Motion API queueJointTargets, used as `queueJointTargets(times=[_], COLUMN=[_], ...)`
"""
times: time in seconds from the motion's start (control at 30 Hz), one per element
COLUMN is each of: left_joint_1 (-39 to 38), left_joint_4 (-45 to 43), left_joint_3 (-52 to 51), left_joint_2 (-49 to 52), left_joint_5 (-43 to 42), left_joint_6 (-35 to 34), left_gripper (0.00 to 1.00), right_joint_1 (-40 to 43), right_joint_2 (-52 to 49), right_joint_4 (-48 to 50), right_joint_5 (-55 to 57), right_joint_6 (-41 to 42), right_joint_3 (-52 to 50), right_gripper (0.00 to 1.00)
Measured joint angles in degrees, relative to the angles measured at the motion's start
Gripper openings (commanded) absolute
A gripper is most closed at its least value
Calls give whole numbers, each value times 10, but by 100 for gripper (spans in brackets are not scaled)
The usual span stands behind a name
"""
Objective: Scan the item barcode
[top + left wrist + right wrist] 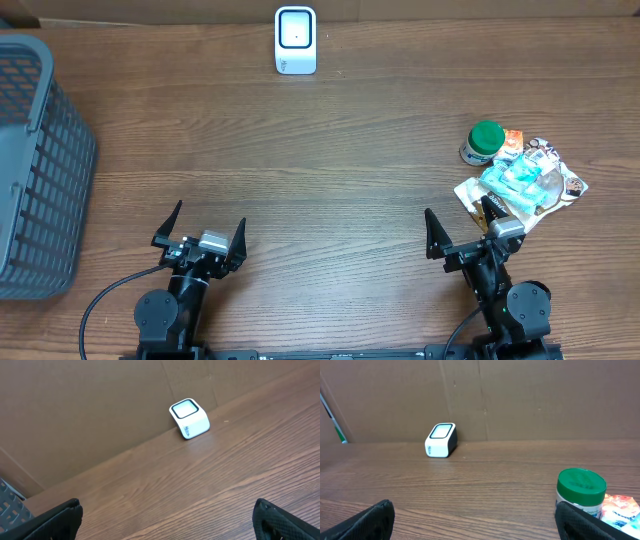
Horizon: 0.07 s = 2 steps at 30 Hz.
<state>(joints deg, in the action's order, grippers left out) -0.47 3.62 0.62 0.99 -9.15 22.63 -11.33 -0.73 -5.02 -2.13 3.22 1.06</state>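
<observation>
Both my grippers are held above the near edge of the table (330,170), on the side opposite the scanner (296,40). The left gripper (210,228) has its jaws spread wide and holds nothing. The right gripper (460,228) is likewise spread wide and holds nothing.

The scanner is a small white box with a pale window in a dark frame, standing at the far edge against the cardboard wall (100,410).

The items lie well to the right of the scanner and nearer to me, just ahead of my right gripper. They are a jar with a green lid (484,142) and a heap of snack packets (525,180) touching it on its near side. One right finger overlaps the heap's near edge from above; I cannot tell whether they touch.

A grey basket (35,170) sits far to the left of the scanner, cut off by the frame edge. The bare wood between scanner and items is open.

The packets overlap, so I cannot count them. The labels are too small to read, but I can make out a barcode on one packet. In the right wrist view the packets are cut off at the corner.
</observation>
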Motion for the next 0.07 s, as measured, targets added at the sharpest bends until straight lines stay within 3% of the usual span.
queueJointTargets(times=[0.07], left_joint_1=[0], left_joint_4=[0], left_joint_3=[0], left_joint_2=[0], left_joint_5=[0], left_joint_6=[0], left_gripper=[100], right_joint_1=[0], right_joint_2=[0], right_joint_4=[0], right_joint_5=[0], right_joint_6=[0], right_joint_3=[0], right_gripper=[100])
